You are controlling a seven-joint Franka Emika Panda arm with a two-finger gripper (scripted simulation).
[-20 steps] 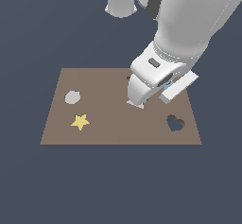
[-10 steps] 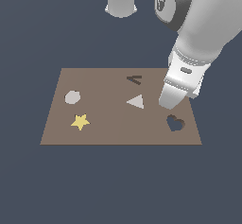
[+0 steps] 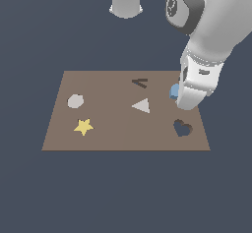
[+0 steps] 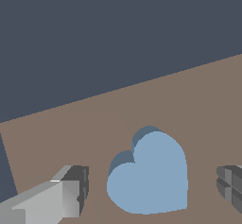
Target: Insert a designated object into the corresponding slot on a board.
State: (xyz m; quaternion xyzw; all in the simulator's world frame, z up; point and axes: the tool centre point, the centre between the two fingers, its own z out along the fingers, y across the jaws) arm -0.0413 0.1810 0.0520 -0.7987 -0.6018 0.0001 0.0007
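The designated object, a light-blue heart block (image 4: 149, 173), lies flat on the brown board (image 4: 189, 100). My gripper (image 4: 151, 187) is open, with one finger (image 4: 71, 190) on each side of the heart and a gap between pads and block. In the exterior view only a blue sliver of the heart (image 3: 173, 90) shows beside the gripper (image 3: 184, 101), near the board's edge on the exterior view's right. The slot (image 3: 182, 128), a dark heart-shaped cut-out, lies on the board (image 3: 113, 124) just nearer the camera than the gripper, and it is empty.
On the board lie a white triangle (image 3: 141, 105), a yellow star (image 3: 83, 126) and a pale rounded piece (image 3: 75, 101). A thin dark angled slot mark (image 3: 141, 83) sits behind the triangle. The arm's base (image 3: 126, 1) stands beyond the board.
The gripper has moved from the board's middle toward the exterior view's right, uncovering the triangle. It now stands over the blue heart behind the slot.
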